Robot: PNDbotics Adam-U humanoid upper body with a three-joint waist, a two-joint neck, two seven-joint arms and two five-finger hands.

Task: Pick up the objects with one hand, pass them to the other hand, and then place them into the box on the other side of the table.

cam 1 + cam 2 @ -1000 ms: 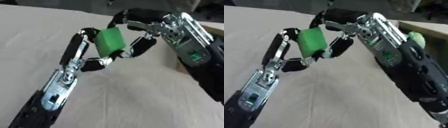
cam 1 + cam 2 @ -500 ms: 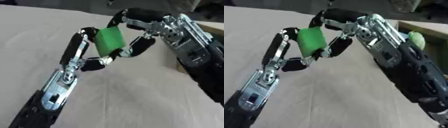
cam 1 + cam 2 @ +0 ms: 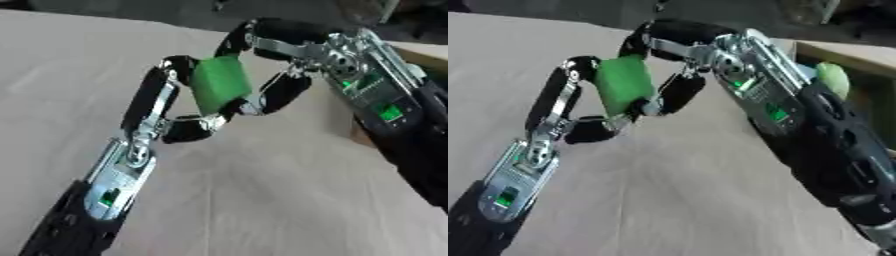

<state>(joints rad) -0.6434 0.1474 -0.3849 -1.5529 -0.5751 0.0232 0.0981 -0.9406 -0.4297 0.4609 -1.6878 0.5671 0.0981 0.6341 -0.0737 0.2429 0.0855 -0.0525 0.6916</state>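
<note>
Left eye view: the green block (image 3: 220, 90) is held clear above the counter (image 3: 262, 200), at the meeting point of both hands. The left hand (image 3: 166, 117) comes up from the near left, its fingers curled round the block's left and lower edges. The right hand (image 3: 289, 65) reaches in from the far right, one finger arched over the block's top, another curled against its right side. Both hands touch the block, so which one carries it cannot be told. The block's long axis runs near-to-far, tilted a little, its broad green face toward the camera.

Right eye view: same arrangement. The box (image 3: 859, 65) stands at the far right edge of the counter, behind the right forearm, with a pale green rounded thing (image 3: 831, 79) just inside its wall. Judgement: this is the handover step; the box lies on the right hand's side, so the left fingers need to let go before the block can travel right.
</note>
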